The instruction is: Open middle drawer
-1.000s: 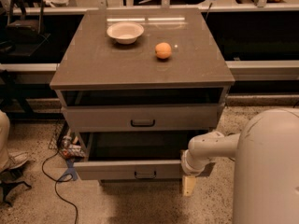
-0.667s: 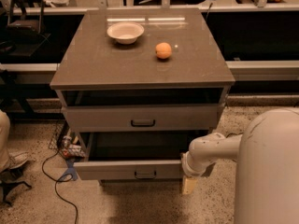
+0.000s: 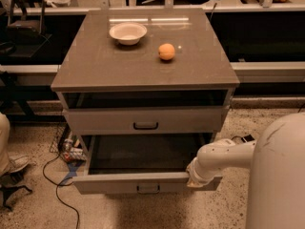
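The middle drawer (image 3: 119,183) is pulled out toward me. Its grey-brown front carries a small black handle (image 3: 148,189), and its deep dark interior (image 3: 143,151) shows and looks empty. My gripper (image 3: 194,177) is at the right end of that drawer front, touching its top edge, on the end of my white arm (image 3: 224,155). The top drawer (image 3: 143,120) sits above it, with its own black handle (image 3: 145,125). The lowest drawer is hidden under the pulled-out one.
A white bowl (image 3: 127,32) and an orange (image 3: 167,51) sit on the cabinet top (image 3: 95,61). Cables and small clutter (image 3: 69,149) lie on the floor to the left of the cabinet. My white body (image 3: 279,175) fills the lower right.
The middle drawer has slid further out toward me. My gripper moved with it at the right end of its front.
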`<state>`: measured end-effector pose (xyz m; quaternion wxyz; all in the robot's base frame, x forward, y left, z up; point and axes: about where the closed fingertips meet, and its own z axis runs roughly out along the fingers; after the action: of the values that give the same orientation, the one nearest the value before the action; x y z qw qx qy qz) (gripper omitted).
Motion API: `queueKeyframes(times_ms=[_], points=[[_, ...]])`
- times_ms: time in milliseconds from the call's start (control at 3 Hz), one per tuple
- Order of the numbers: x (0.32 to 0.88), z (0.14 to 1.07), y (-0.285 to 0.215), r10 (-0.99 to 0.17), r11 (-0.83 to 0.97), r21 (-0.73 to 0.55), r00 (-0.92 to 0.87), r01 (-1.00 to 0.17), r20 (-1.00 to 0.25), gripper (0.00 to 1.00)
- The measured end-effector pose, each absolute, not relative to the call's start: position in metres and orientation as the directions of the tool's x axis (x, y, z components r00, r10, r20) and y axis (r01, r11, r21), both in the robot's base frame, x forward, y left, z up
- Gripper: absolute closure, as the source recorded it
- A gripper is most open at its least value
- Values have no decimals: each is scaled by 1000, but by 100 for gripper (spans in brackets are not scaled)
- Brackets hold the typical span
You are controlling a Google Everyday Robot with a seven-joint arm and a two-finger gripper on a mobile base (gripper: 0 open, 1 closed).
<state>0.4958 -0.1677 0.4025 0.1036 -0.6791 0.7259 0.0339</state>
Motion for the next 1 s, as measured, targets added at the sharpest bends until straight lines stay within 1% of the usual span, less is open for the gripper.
queueKeyframes(times_ms=[333, 667, 1000], points=[[496, 402, -168, -979, 75, -91, -56, -993, -196, 95], [496, 403, -168, -979, 75, -91, -56, -993, -196, 100], [472, 392, -184, -964, 142, -105, -114, -984, -239, 100]])
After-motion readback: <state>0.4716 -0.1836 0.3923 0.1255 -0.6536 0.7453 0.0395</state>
